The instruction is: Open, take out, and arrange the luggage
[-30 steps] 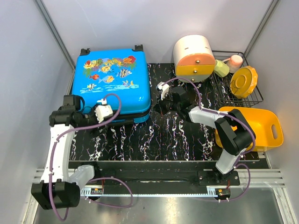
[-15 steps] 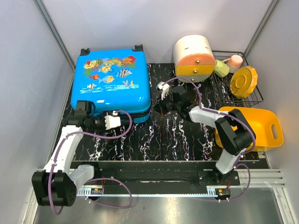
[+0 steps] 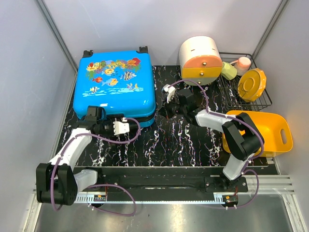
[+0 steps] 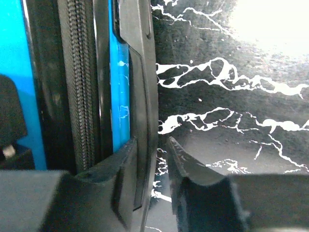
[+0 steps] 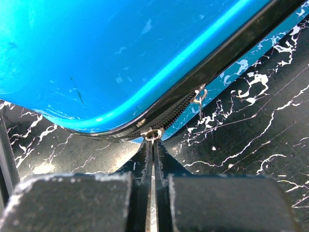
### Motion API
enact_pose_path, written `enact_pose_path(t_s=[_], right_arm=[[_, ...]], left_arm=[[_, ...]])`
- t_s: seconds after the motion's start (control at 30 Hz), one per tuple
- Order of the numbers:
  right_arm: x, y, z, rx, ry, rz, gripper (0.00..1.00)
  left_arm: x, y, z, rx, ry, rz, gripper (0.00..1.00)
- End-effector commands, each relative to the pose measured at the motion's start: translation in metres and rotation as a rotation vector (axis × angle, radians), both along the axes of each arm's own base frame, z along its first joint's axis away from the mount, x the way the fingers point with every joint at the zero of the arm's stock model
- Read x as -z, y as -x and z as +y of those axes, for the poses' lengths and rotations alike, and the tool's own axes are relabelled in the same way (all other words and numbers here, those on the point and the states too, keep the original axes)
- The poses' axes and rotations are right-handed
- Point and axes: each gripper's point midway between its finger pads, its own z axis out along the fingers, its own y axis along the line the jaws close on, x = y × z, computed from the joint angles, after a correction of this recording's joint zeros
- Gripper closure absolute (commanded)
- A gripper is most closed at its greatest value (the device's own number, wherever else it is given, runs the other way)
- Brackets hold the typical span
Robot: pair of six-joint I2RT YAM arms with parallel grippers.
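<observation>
On the left rear part of the table [image 3: 183, 140], the luggage [image 3: 116, 82] is seen lying flat and closed, printed shell upward, with its wheels [image 3: 87, 52] at the far edge. Both arms are set against its near edge. The black trim [image 4: 142, 96] along the lower shell is straddled by the left gripper [image 4: 150, 145], whose jaws stand apart, with a gap showing on one side; no firm clamp is seen. At the near right corner, the right gripper [image 5: 153, 145] is pressed together on a zipper pull [image 5: 153, 134], whose small metal ring sits just at the fingertips. A second pull [image 5: 199, 99] hangs free a little further along the zipper [image 5: 178, 108].

The shell is judged stiff, glossy and slippery, so little purchase is expected on the blue faces. The trim lip and the pulls are judged the better places to be gripped. The pull tab is thin and easily lost from a pinch, so it is best drawn along the zipper line rather than away from it. The case is judged bulky rather than heavy, and liable to slide on the table unless braced at the trim.
</observation>
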Motion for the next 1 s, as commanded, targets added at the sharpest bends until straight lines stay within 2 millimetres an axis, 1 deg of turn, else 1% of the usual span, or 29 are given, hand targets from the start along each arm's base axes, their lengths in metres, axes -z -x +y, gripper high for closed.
enact_pose_path(t_s=[0.0, 0.03, 0.07, 0.1, 0.13, 0.17, 0.2, 0.23, 0.27, 0.33, 0.37, 0.4, 0.5, 0.6, 0.67, 0.73, 0.77, 0.83, 0.87, 0.9, 0.93, 0.97], right_arm=[[-0.012, 0.0, 0.003, -0.012, -0.067, 0.005, 1.0], [-0.01, 0.002, 0.004, -0.015, -0.07, 0.009, 1.0], [-0.011, 0.003, 0.006, -0.015, -0.075, 0.01, 1.0], [-0.013, 0.005, 0.007, -0.015, -0.078, 0.007, 1.0], [-0.01, 0.013, 0.011, -0.03, -0.074, 0.009, 1.0], [-0.011, 0.015, 0.012, -0.028, -0.072, 0.002, 1.0], [-0.015, 0.019, 0.014, -0.032, -0.078, -0.011, 1.0], [-0.012, 0.029, 0.018, -0.043, -0.073, -0.009, 1.0], [-0.015, 0.029, 0.019, -0.023, -0.078, -0.021, 1.0], [-0.018, 0.037, 0.02, -0.01, -0.087, -0.02, 1.0], [-0.024, 0.041, 0.024, 0.006, -0.099, -0.025, 1.0], [-0.023, 0.044, 0.024, 0.016, -0.099, -0.023, 1.0], [-0.032, 0.047, 0.029, 0.068, -0.128, -0.024, 1.0], [-0.047, 0.044, 0.033, 0.125, -0.186, -0.01, 1.0], [-0.054, 0.042, 0.036, 0.154, -0.215, -0.002, 1.0], [-0.053, 0.04, 0.038, 0.168, -0.216, 0.007, 1.0], [-0.05, 0.035, 0.037, 0.188, -0.214, 0.003, 1.0], [-0.047, 0.03, 0.036, 0.207, -0.199, -0.014, 1.0], [-0.046, 0.026, 0.034, 0.215, -0.185, -0.042, 1.0], [-0.043, 0.026, 0.032, 0.22, -0.175, -0.049, 1.0], [-0.044, 0.024, 0.029, 0.227, -0.171, -0.061, 1.0], [-0.047, 0.022, 0.026, 0.235, -0.172, -0.074, 1.0]], left_arm=[[0.001, -0.015, -0.015, -0.006, 0.012, -0.031, 0.73], [0.002, -0.015, -0.017, -0.019, 0.014, -0.02, 0.81], [0.002, -0.015, -0.024, -0.007, 0.017, -0.008, 0.86], [0.001, -0.016, -0.028, -0.017, 0.028, -0.001, 0.89], [0.0, -0.016, -0.032, -0.05, 0.055, 0.024, 0.91], [-0.004, -0.02, -0.038, -0.053, 0.07, 0.024, 0.96], [-0.006, -0.021, -0.042, -0.061, 0.082, 0.029, 0.99], [-0.007, -0.021, -0.045, -0.087, 0.099, 0.046, 1.0], [-0.008, -0.023, -0.052, -0.084, 0.108, 0.039, 1.0], [-0.01, -0.024, -0.058, -0.117, 0.131, 0.052, 1.0], [-0.011, -0.028, -0.064, -0.124, 0.145, 0.046, 1.0], [-0.012, -0.028, -0.068, -0.134, 0.156, 0.057, 1.0], [-0.015, -0.028, -0.082, -0.17, 0.211, 0.104, 1.0], [-0.022, -0.023, -0.102, -0.176, 0.274, 0.129, 1.0], [-0.029, -0.019, -0.117, -0.178, 0.318, 0.15, 1.0], [-0.035, -0.014, -0.129, -0.191, 0.366, 0.184, 1.0], [-0.041, -0.011, -0.14, -0.171, 0.39, 0.185, 1.0], [-0.047, -0.005, -0.152, -0.175, 0.421, 0.215, 1.0], [-0.052, 0.0, -0.163, -0.154, 0.438, 0.217, 1.0], [-0.056, 0.002, -0.168, -0.155, 0.451, 0.227, 0.99], [-0.062, 0.005, -0.172, -0.167, 0.473, 0.246, 0.9], [-0.071, 0.009, -0.174, -0.162, 0.473, 0.268, 0.58]])
